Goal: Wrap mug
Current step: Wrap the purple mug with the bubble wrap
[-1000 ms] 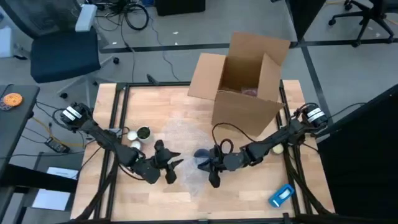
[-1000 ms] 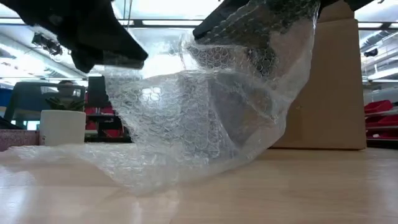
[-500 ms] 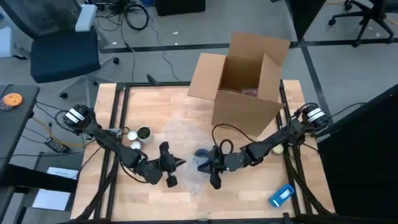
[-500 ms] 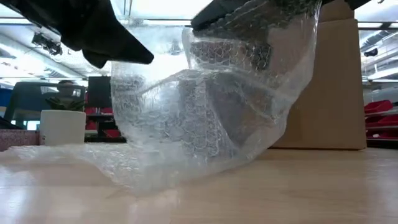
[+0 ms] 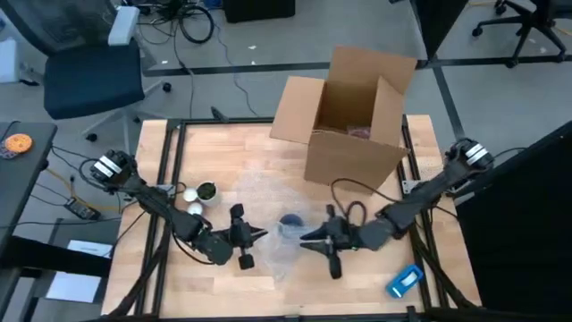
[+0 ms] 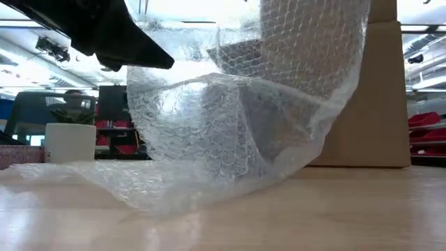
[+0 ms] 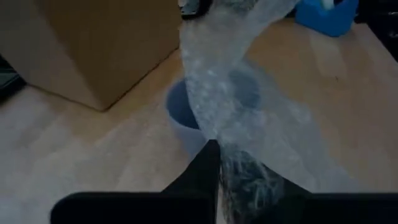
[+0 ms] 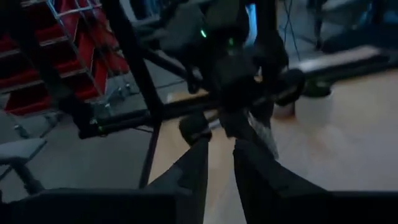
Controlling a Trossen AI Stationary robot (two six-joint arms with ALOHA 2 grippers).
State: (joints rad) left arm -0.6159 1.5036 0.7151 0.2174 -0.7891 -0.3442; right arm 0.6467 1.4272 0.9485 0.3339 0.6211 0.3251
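My left hand (image 5: pixel 243 247) pinches the wrap (image 7: pixel 245 112); right hand (image 5: pixel 323 248) sits empty, fingers narrow. Left wrist and high views show the mug (image 7: pixel 186 118) under wrap.

The mug (image 5: pixel 290 223) sits on the table (image 5: pixel 357 277), in front of the box (image 5: pixel 353 125). Bubble wrap (image 5: pixel 268 215) lies under and around the mug. The left gripper (image 5: pixel 246 241) is left of the mug. The right gripper (image 5: pixel 323 249) is right of it. 2 small pots (image 5: pixel 198 197) stand farther left of the mug. A tape roll (image 5: pixel 404 280) lies far to its right.
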